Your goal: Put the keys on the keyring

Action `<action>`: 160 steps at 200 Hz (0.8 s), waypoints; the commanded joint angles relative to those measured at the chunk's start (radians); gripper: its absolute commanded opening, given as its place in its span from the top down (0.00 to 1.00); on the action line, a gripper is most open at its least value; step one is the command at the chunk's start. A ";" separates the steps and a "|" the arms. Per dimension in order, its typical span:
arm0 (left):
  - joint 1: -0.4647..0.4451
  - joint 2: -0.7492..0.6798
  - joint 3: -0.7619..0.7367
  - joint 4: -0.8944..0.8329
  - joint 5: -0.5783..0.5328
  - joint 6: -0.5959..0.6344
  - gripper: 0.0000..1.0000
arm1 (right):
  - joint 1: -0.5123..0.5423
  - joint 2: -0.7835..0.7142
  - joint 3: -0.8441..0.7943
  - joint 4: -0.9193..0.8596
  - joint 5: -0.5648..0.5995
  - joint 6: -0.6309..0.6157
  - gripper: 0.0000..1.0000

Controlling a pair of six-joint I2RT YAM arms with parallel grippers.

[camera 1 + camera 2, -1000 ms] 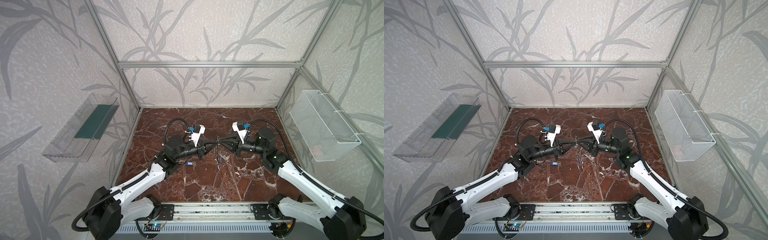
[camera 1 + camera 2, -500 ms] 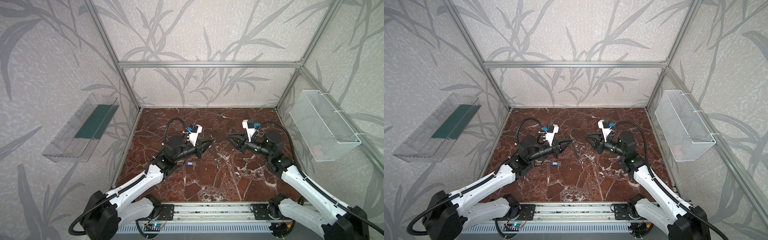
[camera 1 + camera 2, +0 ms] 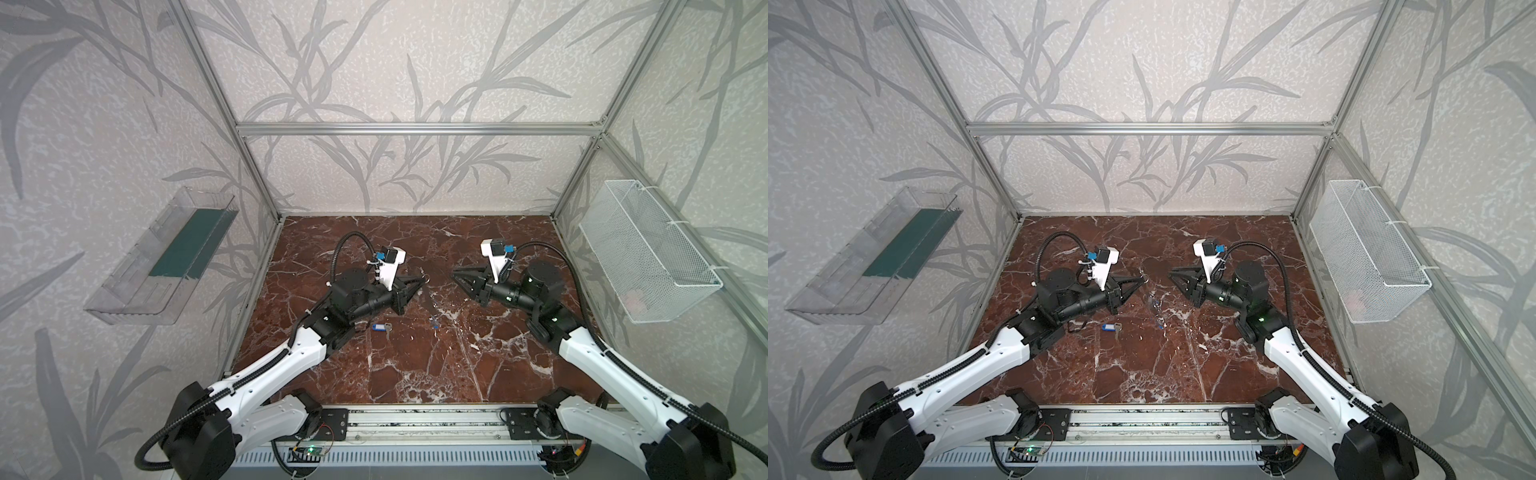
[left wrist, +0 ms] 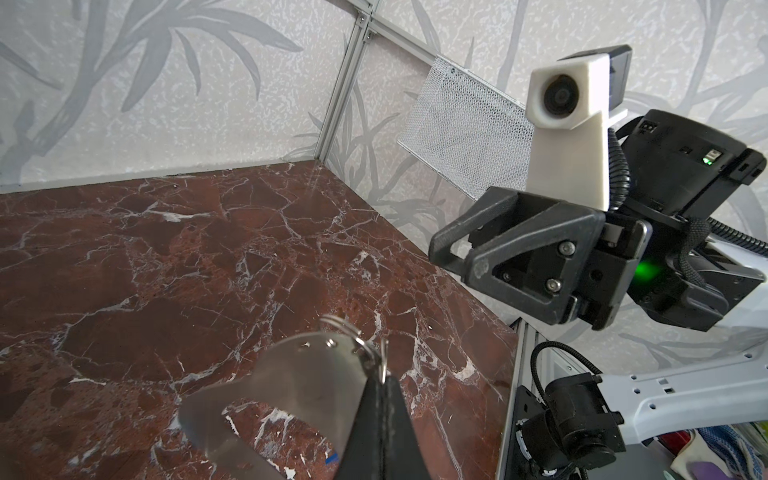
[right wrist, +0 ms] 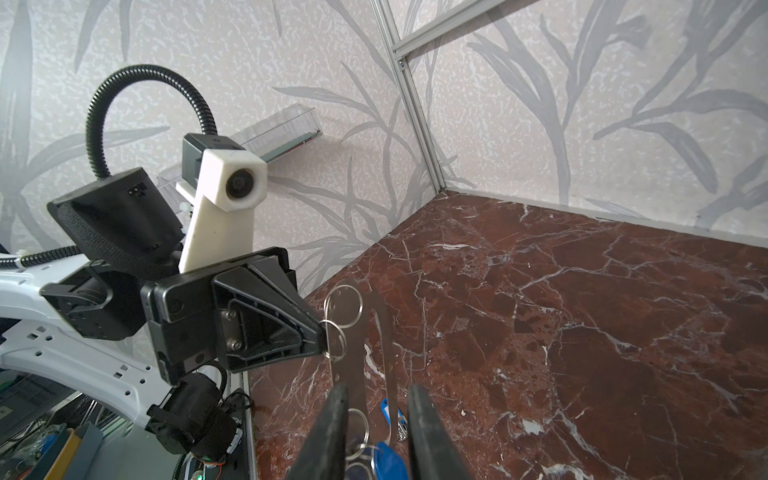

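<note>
My right gripper [image 3: 456,276] just backed off from the middle, jaws slightly apart and empty — my left gripper [image 3: 420,281] stays clamped on the keyring [image 4: 299,374], held up off the table [image 3: 415,365] — going back to the keyring with my right looks next.

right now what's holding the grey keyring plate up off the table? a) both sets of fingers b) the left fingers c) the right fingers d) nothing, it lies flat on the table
b: the left fingers are shut on the edge of the keyring, while the right fingers stand open, apart from it and holding nothing.
</note>
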 commanded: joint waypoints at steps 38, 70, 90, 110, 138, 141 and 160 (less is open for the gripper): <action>-0.015 -0.014 0.048 -0.006 0.004 0.034 1.00 | 0.086 0.060 0.091 -0.097 -0.003 -0.093 0.76; -0.018 -0.025 0.053 -0.029 -0.005 0.041 1.00 | 0.091 0.090 0.090 -0.082 -0.004 -0.082 0.76; -0.022 -0.022 0.055 -0.032 0.012 0.049 1.00 | 0.104 0.107 0.099 -0.076 -0.012 -0.082 0.76; -0.025 -0.018 0.055 -0.028 0.024 0.052 1.00 | 0.110 0.115 0.108 -0.076 -0.013 -0.087 0.77; -0.026 -0.013 0.060 -0.028 0.039 0.055 1.00 | 0.113 0.121 0.114 -0.078 -0.009 -0.088 0.79; -0.029 -0.012 0.060 -0.029 0.041 0.054 1.00 | 0.113 0.122 0.115 -0.080 -0.010 -0.088 0.79; -0.030 -0.011 0.060 -0.029 0.045 0.057 1.00 | 0.114 0.126 0.118 -0.084 -0.012 -0.088 0.80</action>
